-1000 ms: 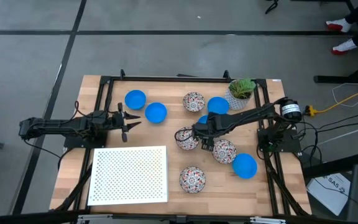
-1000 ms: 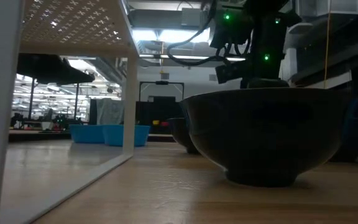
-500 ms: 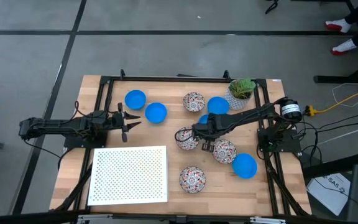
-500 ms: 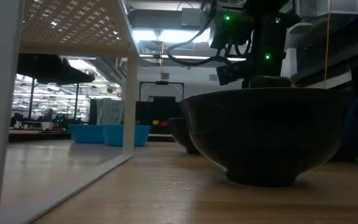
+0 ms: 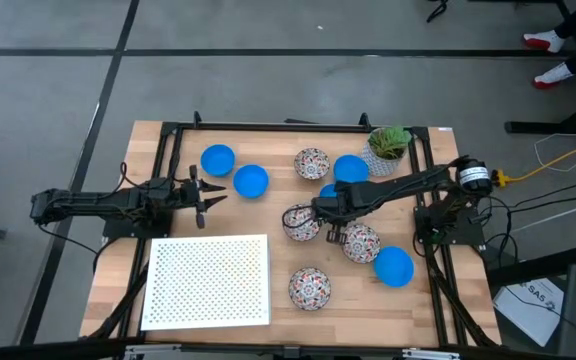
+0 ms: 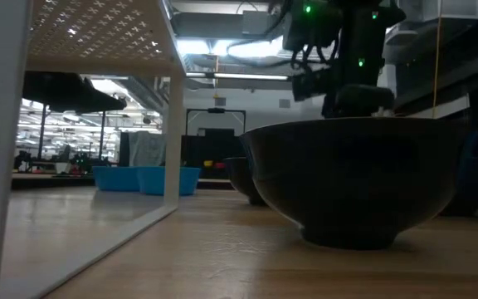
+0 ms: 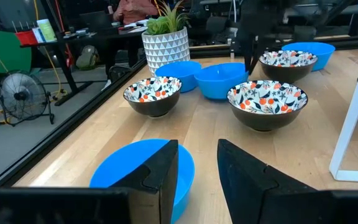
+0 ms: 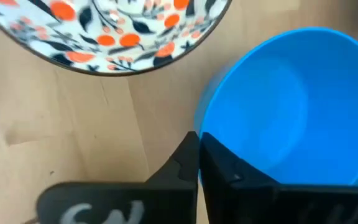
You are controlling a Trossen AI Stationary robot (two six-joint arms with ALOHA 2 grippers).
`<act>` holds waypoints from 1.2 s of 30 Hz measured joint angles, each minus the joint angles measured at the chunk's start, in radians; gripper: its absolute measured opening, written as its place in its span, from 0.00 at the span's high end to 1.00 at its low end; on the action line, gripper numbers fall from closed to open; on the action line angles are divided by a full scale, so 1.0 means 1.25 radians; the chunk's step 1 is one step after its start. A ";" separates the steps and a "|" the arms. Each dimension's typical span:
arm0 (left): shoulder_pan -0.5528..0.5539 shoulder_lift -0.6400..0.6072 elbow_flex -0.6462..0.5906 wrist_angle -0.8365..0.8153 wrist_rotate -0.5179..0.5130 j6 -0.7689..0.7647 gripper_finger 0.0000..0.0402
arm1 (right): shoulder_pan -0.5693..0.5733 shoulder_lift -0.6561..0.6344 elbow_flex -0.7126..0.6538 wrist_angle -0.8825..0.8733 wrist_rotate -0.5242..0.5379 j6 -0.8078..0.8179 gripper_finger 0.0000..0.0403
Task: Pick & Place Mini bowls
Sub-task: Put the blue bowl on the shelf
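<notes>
My right gripper (image 5: pixel 325 203) is shut on a blue mini bowl (image 8: pixel 291 106) at the table's middle; in the high view my arm hides most of that bowl. Beside it stand two floral mini bowls (image 5: pixel 301 222) (image 5: pixel 360 243). More bowls rest on their bases: blue ones (image 5: pixel 217 159) (image 5: pixel 251 181) (image 5: pixel 351 169) (image 5: pixel 395 267) and floral ones (image 5: pixel 311 162) (image 5: pixel 309 288). My left gripper (image 7: pixel 196 165) waits open at the table's left, just short of the blue bowl (image 7: pixel 135 174). My right gripper pinches the blue bowl's rim (image 8: pixel 205 127) between its two fingers, one finger (image 8: pixel 241 180) inside the bowl and the other (image 8: pixel 178 168) outside. The fingers come steeply from above. I cannot tell if the bowl's base is clear of the table.
A white perforated rack (image 5: pixel 208 280) stands on legs at the near left. A white pot with a green plant (image 5: pixel 388 145) sits at the far right. A black frame (image 5: pixel 268 127) runs along the table's edges. In the low view, a floral bowl (image 6: pixel 355 178) fills the foreground.
In the low view my right hand has gone up a little, and the dark shape below it now stands higher above the near bowl's rim. My left arm has kept still.
</notes>
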State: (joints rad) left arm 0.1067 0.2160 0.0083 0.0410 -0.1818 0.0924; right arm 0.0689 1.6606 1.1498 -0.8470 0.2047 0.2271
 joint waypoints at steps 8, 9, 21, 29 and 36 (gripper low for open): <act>0.000 0.000 0.000 0.000 0.000 0.000 0.72 | 0.000 -0.081 0.000 -0.046 0.016 -0.019 1.00; 0.000 0.000 0.000 0.000 0.000 0.000 0.73 | 0.000 -0.093 0.000 -0.046 0.016 -0.021 1.00; 0.000 0.000 0.000 0.000 0.000 0.000 0.73 | 0.023 -0.201 0.000 -0.012 0.031 0.007 1.00; 0.000 0.000 0.000 0.000 0.000 0.000 0.73 | 0.069 -0.209 0.072 0.035 0.122 -0.017 1.00; 0.000 0.000 0.000 0.000 0.000 0.000 0.72 | 0.153 -0.208 0.151 0.096 0.197 -0.042 1.00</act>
State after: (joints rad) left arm 0.1068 0.2159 0.0082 0.0410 -0.1818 0.0925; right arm 0.2606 1.4005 1.3384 -0.7275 0.4513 0.1745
